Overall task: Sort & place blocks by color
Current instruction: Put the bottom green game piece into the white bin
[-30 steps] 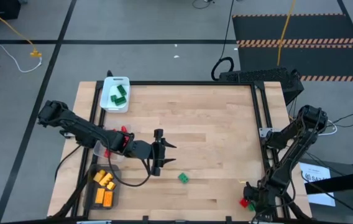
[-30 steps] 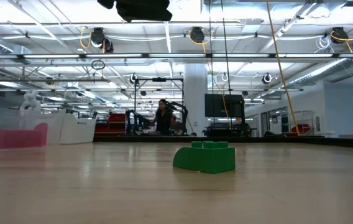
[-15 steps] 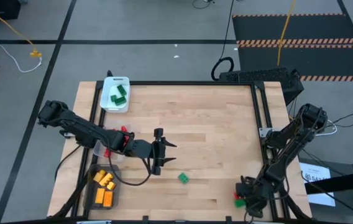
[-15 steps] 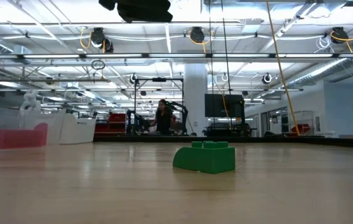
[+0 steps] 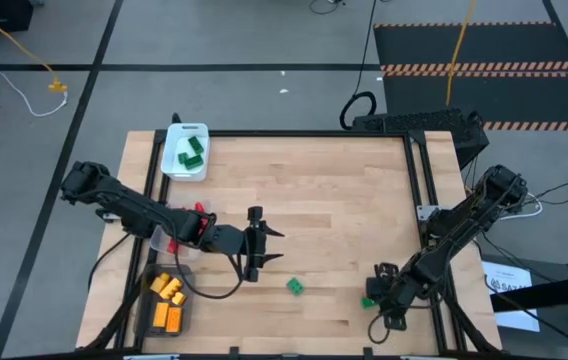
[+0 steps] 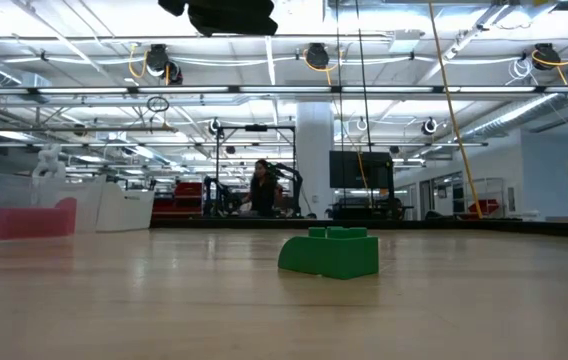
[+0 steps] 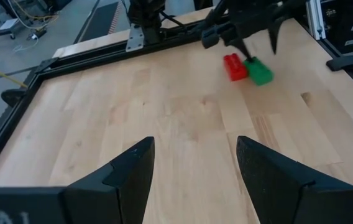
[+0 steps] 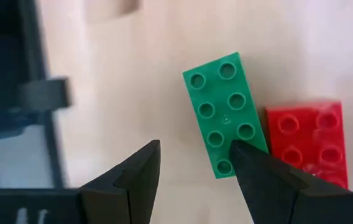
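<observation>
My right gripper (image 5: pixel 377 299) is open near the table's near right corner, pointing down over a green brick (image 8: pixel 226 115) and a red brick (image 8: pixel 310 144) that lie flat side by side. The left wrist view shows this pair, green (image 7: pixel 261 71) and red (image 7: pixel 233 66), under the right gripper. My left gripper (image 5: pixel 279 247) waits open above the table's middle left. Another green brick (image 5: pixel 294 286) lies studs up on the bare wood, large in the low view (image 6: pixel 329 252). My right gripper comes from above, pointing down. One fingertip (image 8: pixel 251 163) stands on the green brick's end (image 8: pixel 233 163), on the side next to the red brick; the other finger is off the brick over bare wood. Both bricks lie flat on the table.
A white tray (image 5: pixel 172 168) with green bricks sits at the far left corner. A dark tray (image 5: pixel 146 312) with orange bricks sits at the near left corner. Red bricks (image 5: pixel 200 209) show beside the left arm. A black frame (image 5: pixel 416 200) edges the table's right side.
My right gripper has moved from the near right corner toward the table's left and far side. The green and red bricks have slid along the table with it. My left gripper has kept still.
</observation>
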Tool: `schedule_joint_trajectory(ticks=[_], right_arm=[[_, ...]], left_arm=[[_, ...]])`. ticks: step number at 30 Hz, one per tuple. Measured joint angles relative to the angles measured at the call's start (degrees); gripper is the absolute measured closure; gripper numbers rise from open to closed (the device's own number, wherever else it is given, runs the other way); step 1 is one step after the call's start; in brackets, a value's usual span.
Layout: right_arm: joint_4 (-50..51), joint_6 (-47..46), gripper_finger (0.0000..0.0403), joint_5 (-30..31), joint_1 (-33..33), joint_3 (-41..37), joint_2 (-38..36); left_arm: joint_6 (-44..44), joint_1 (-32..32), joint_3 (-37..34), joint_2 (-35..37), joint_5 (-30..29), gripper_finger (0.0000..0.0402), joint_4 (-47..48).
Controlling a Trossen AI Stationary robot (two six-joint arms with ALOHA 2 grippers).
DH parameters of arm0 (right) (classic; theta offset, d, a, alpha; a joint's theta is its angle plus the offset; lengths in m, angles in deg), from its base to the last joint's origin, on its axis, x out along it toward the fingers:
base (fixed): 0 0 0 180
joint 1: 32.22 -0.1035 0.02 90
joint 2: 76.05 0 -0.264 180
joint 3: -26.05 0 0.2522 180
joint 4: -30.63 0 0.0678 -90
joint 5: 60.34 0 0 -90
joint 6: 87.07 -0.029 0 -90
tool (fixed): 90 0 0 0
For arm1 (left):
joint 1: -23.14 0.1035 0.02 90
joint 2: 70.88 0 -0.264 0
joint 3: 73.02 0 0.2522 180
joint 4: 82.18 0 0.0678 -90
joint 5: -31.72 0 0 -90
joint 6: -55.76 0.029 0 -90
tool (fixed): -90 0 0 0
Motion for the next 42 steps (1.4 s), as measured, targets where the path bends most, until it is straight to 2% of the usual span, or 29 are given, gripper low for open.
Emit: schedule_joint_trajectory(ticks=[5,16,22,27,32,35,37,42], right_arm=[[0.4,6.0,0.0207,7.0,3.3,0.0,0.0],[-0.3,14.9,0.0207,16.8,11.4,-0.1,0.1],[-6.8,21.0,0.0207,15.1,12.6,-0.2,-0.5],[-9.6,23.3,0.0207,15.3,12.5,1.4,-4.2],[-8.8,24.0,0.0207,19.7,12.4,2.1,-9.2],[-4.3,20.8,0.0206,22.8,12.4,2.2,-10.6],[-2.0,19.7,0.0204,22.6,12.4,1.8,-10.2],[-4.5,20.1,0.0172,19.8,12.3,-0.2,-8.0]], left_arm=[[0.0,0.0,0.0,0.0,0.0,0.0172,0.0],[0.0,0.0,0.0,0.0,0.0,0.0172,0.1],[0.0,0.0,0.0,0.0,0.0,0.0172,0.6],[0.0,0.2,0.0,0.0,0.0,0.0172,1.0],[0.0,0.3,0.0,0.0,0.0,0.0172,1.0],[-0.4,0.3,0.0,0.0,0.0,0.0172,1.2],[-0.4,0.3,0.0,0.0,0.0,0.0172,1.2],[-0.5,0.3,0.0,0.0,0.0,0.0172,1.4]])
